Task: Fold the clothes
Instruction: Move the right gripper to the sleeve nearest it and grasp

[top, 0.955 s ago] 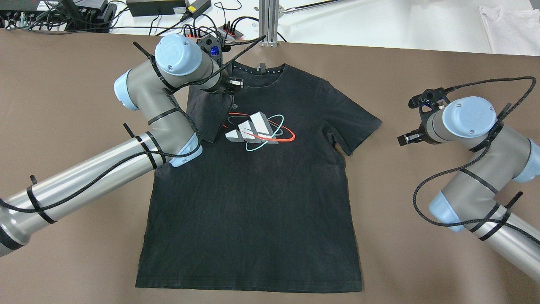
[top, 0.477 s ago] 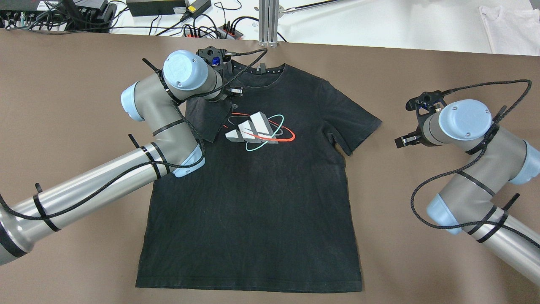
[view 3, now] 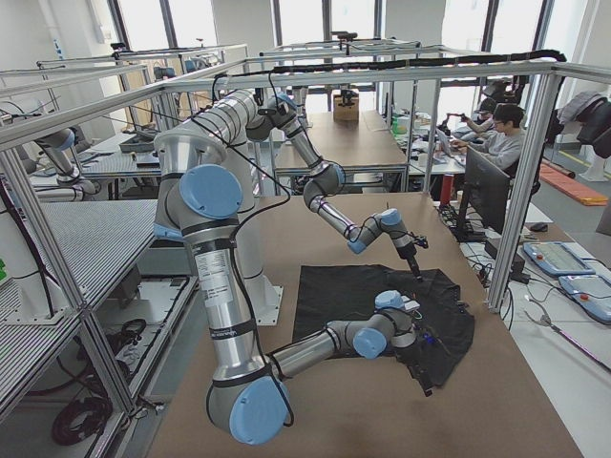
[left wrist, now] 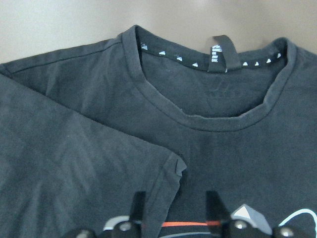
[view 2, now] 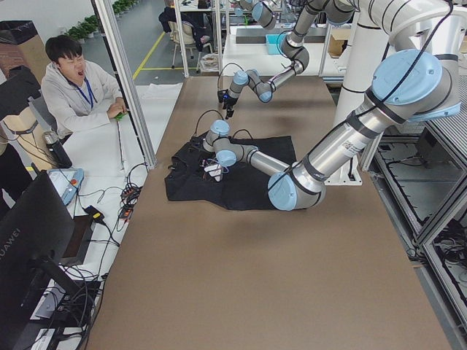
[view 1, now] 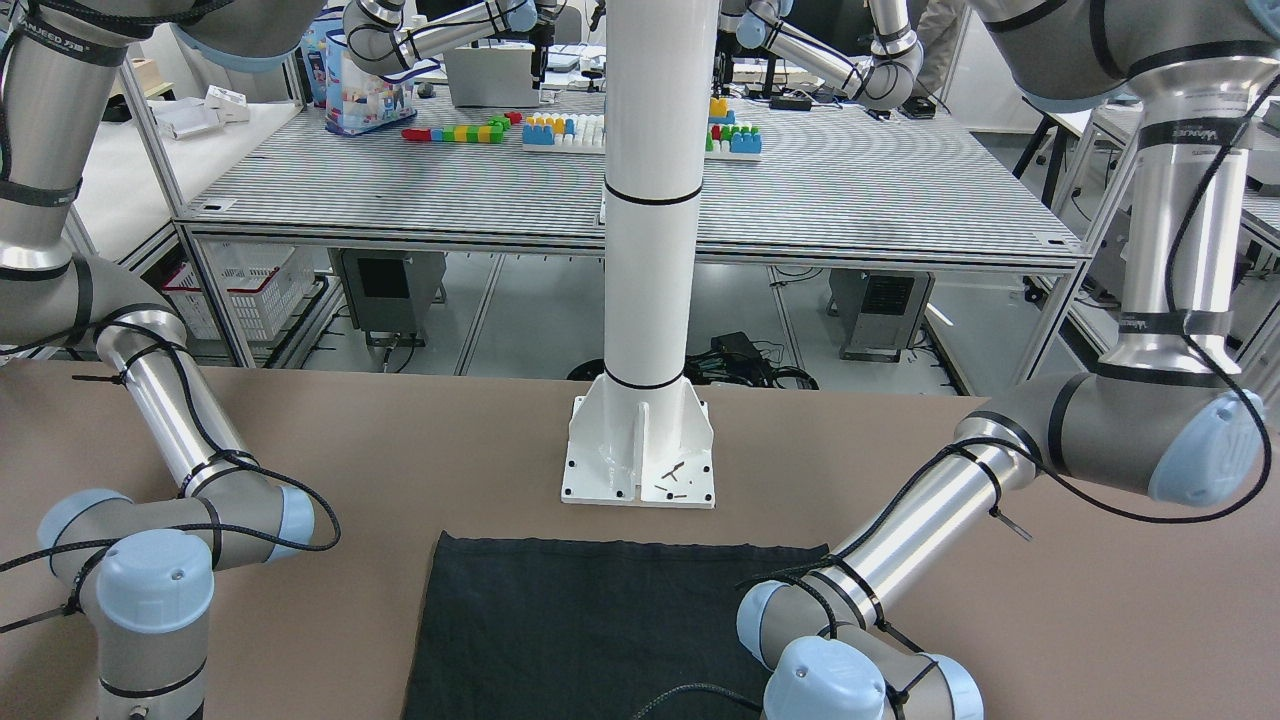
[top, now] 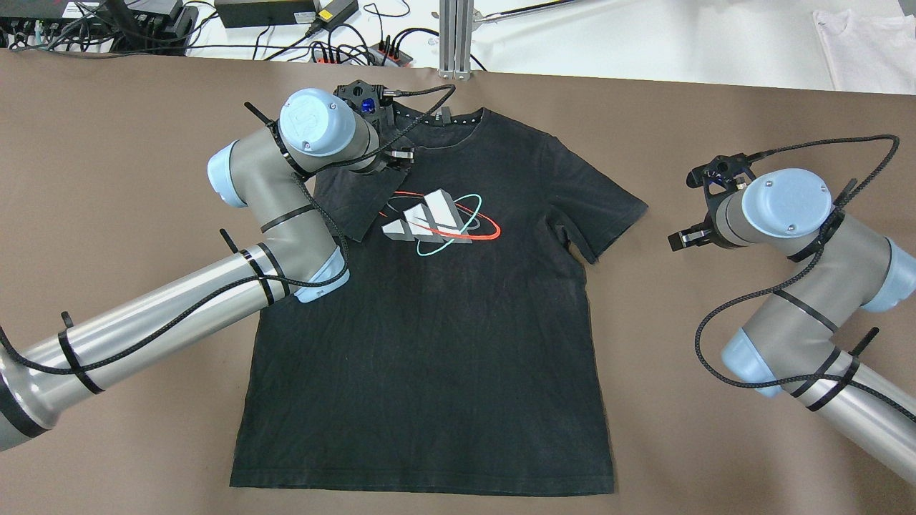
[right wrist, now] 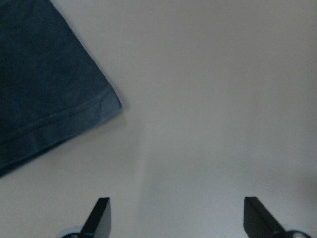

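The clothes are a black T-shirt [top: 444, 322] with a white, red and teal print [top: 436, 222], lying flat on the brown table. Its left sleeve [top: 354, 200] is folded in over the chest. My left gripper [top: 401, 154] hovers open just below the collar [left wrist: 208, 114]; in the left wrist view the gripper [left wrist: 173, 213] straddles the folded sleeve's corner [left wrist: 176, 166] without holding it. My right gripper [top: 683, 237] is open over bare table, a little to the right of the right sleeve [top: 601, 207]. The right wrist view shows that sleeve's tip [right wrist: 44, 89] ahead of the gripper [right wrist: 178, 218].
An aluminium post [top: 455, 36], cables and power strips [top: 343, 50] line the table's back edge. A white cloth [top: 866, 43] lies at the back right. The white pillar's base [view 1: 640, 460] stands beside the shirt's hem. A seated person [view 2: 76, 80] is beyond the table.
My left wrist has swung a little right and toward the table above the folded sleeve. My right gripper has drifted slightly toward the shirt. The shirt itself has not moved.
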`<control>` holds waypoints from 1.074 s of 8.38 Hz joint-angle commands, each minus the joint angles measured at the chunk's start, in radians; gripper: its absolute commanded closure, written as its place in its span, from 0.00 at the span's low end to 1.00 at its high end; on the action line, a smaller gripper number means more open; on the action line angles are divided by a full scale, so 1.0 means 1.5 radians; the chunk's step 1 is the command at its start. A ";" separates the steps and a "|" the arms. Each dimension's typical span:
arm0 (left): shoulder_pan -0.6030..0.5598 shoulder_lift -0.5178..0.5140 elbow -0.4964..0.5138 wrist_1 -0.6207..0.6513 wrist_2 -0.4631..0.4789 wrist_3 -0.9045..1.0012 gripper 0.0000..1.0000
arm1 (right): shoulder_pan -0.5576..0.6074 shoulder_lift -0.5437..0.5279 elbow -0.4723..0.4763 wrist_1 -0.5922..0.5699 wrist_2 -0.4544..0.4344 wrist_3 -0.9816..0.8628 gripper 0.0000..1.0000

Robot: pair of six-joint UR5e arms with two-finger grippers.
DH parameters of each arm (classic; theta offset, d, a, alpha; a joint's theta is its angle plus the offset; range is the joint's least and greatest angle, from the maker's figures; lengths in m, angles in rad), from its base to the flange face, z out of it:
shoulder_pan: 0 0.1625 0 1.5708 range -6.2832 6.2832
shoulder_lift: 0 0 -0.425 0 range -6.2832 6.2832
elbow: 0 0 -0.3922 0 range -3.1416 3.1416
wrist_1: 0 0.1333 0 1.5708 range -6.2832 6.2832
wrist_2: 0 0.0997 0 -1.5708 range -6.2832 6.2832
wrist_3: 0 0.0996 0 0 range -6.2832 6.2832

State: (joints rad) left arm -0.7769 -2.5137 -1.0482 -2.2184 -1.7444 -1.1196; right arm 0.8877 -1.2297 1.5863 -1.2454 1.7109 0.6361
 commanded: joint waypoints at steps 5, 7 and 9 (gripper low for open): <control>0.007 0.004 -0.004 -0.002 0.002 -0.003 0.00 | -0.001 0.123 -0.229 0.235 0.009 0.218 0.14; 0.007 0.006 -0.004 -0.002 0.004 -0.002 0.00 | -0.001 0.121 -0.247 0.284 0.009 0.264 0.24; 0.008 0.007 -0.004 -0.002 0.005 -0.003 0.00 | -0.001 0.112 -0.278 0.351 0.007 0.288 0.29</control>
State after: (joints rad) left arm -0.7670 -2.5056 -1.0538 -2.2212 -1.7386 -1.1231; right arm 0.8866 -1.0518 1.2109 -0.8087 1.7241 1.0356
